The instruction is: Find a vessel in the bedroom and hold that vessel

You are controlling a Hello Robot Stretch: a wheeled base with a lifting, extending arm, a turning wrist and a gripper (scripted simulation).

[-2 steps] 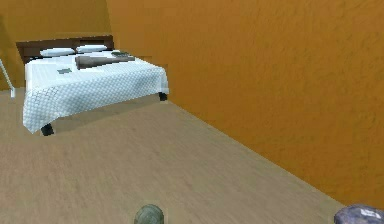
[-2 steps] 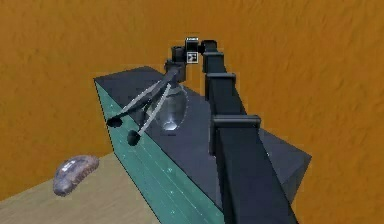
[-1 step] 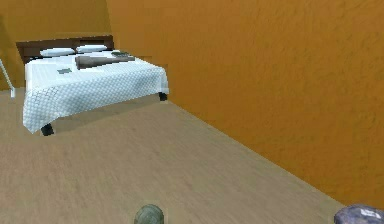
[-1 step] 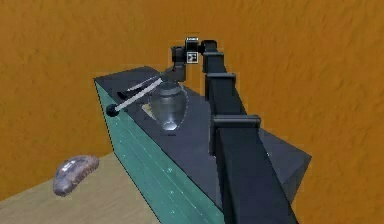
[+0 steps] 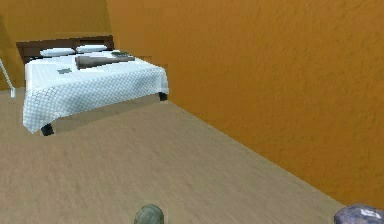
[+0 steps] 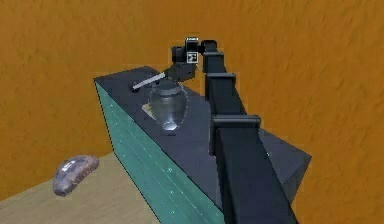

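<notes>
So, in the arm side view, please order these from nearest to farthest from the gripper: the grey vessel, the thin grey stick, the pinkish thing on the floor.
1. Thin grey stick, a finger of the gripper itself, above the dresser top.
2. Grey vessel, standing on the dresser top, lower in the view.
3. Pinkish thing, on the floor at the lower left.

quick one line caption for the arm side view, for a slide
Stretch's arm extended over a teal dresser, gripper at the arm's far end, a grey vessel standing on the dresser.
</notes>
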